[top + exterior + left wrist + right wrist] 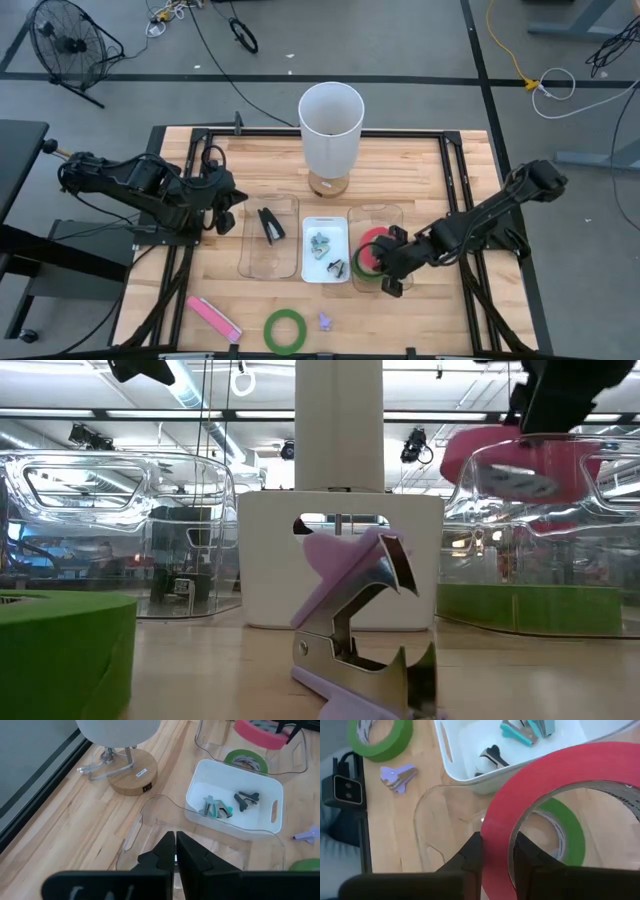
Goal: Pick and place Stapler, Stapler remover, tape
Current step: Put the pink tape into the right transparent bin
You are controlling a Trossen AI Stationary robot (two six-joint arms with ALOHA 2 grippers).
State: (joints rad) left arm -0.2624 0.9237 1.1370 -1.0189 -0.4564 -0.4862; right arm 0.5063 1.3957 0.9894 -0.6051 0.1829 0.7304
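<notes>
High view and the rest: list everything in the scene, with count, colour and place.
Red tape: one, held over the right clear tray.
Green tape: two; one in the right clear tray, one on the table's front edge.
Stapler: two; black in the left clear tray, pink on the table front left.
Stapler remover: one lilac on the table beside the loose green tape; teal and dark ones in the white bin.
Lamp: one, white shade, wooden base, behind the trays.
Fan: one, black, on the floor.
Left pincer: shut, empty, above the left tray.
Right pincer: shut on the red tape.
</notes>
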